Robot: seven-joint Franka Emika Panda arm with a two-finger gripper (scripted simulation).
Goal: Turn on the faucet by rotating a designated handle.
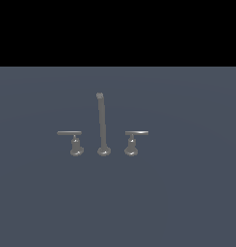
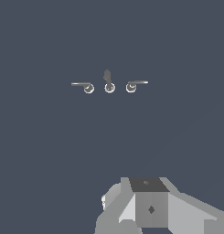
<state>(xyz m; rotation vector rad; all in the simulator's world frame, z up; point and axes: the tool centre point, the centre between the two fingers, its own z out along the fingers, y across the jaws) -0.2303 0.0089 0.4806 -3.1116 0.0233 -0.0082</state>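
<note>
Two twin levers flank the spout (image 1: pixel 101 123); your target handle (image 1: pixel 73 141) sits at nine o'clock of it. Hand (image 2: pixel 147 208) far off, grip unreadable; you risk grabbing the twin (image 1: pixel 133 141).

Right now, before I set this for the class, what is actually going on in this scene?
Nothing is being handled yet. A small grey faucet stands on a plain dark surface, its tall spout between two lever handles. The designated handle, whose bar juts toward the exterior view's left, is untouched. The gripper shows only in the wrist view, well back from the faucet; whether it is open cannot be told.
</note>
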